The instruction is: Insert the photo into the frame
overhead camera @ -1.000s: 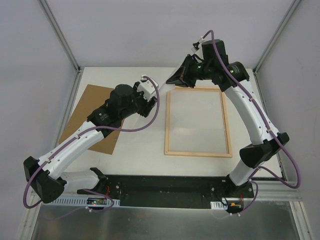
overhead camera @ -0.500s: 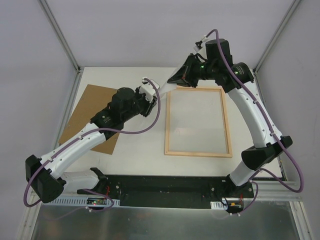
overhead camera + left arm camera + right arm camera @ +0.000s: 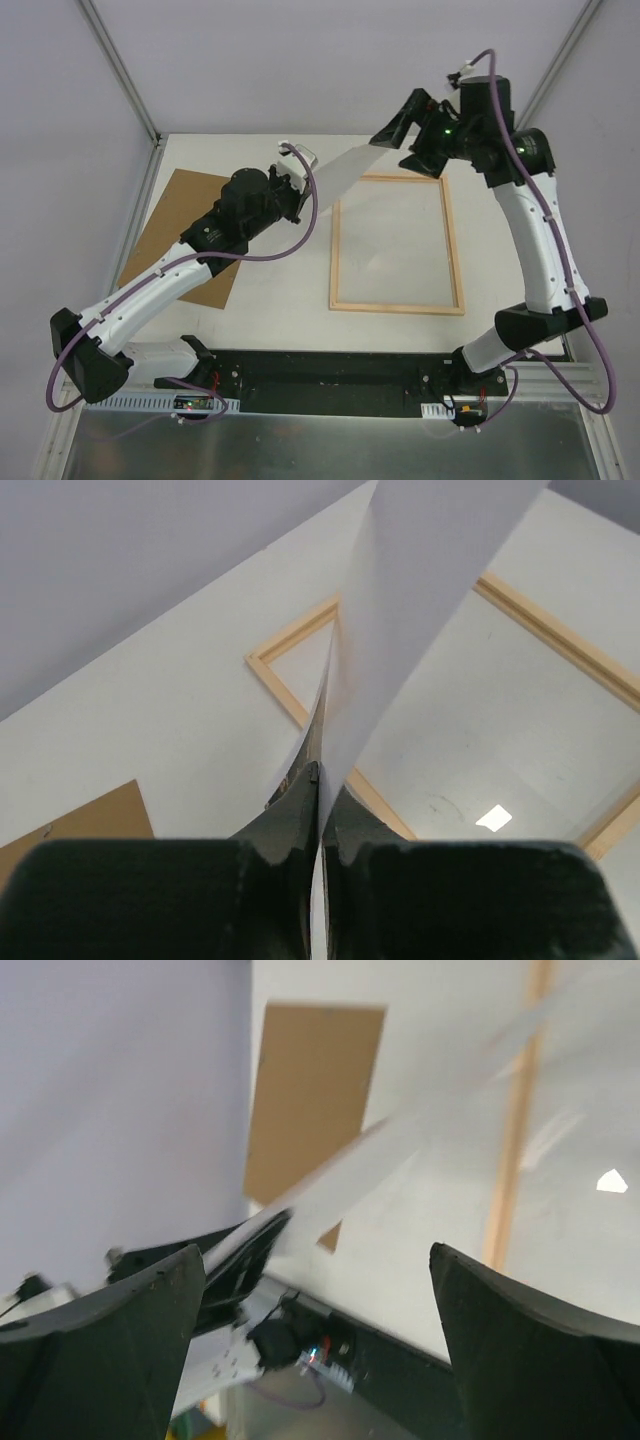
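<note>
The photo hangs in the air above the frame's far-left corner, white side showing, slanting from my left gripper up toward the right one. My left gripper is shut on the photo's lower edge. The right gripper is raised behind the frame and stands open, with nothing between its fingers; the photo passes as a blurred white strip beyond its fingertips. The light wood frame lies flat on the table right of centre, and its strips show below the photo.
A plain brown backing board lies on the table at the left, partly under my left arm; it also shows in the wrist views as a brown board and a corner. Grey walls close in the back and sides.
My left gripper has shut on the photo's edge. The right gripper has opened, let go of the photo, and risen up and to the right. The photo now hangs from the left gripper alone.
</note>
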You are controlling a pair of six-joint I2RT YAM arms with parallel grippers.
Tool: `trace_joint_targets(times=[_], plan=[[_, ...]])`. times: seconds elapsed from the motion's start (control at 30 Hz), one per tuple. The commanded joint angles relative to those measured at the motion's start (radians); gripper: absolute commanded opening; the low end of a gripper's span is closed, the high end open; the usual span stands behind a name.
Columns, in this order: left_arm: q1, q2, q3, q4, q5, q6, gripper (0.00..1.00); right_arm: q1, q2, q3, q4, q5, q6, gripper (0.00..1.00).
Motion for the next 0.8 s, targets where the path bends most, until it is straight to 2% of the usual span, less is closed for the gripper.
trace_joint_targets(times=[0.0,0.13,0.2,0.3,0.57,0.63,0.7,0.77], plan=[[-0.017,-0.001,0.106,0.010,-0.015,-0.073,0.00,-0.104,-0.194,0.037,-0.071,0.273,-0.155,0.96],[-0.043,0.013,0.186,-0.022,0.014,-0.114,0.00,-0.115,-0.352,-0.073,-0.036,0.552,-0.237,0.96],[-0.055,0.025,0.238,-0.037,0.035,-0.131,0.00,-0.127,-0.418,-0.145,-0.010,0.622,-0.257,0.96],[-0.071,0.051,0.309,-0.039,0.067,-0.252,0.00,-0.143,-0.499,-0.231,0.007,0.700,-0.278,0.96],[-0.094,0.194,0.501,-0.068,0.054,-0.544,0.00,-0.152,-0.599,-0.397,0.040,0.766,-0.292,0.96],[-0.095,0.221,0.524,-0.061,0.005,-0.617,0.00,-0.159,-0.605,-0.417,0.043,0.777,-0.301,0.96],[-0.089,0.254,0.557,-0.062,-0.029,-0.679,0.00,-0.167,-0.598,-0.432,0.038,0.777,-0.313,0.96],[-0.031,0.269,0.577,-0.094,-0.049,-0.775,0.00,-0.185,-0.584,-0.438,0.026,0.757,-0.323,0.96]])
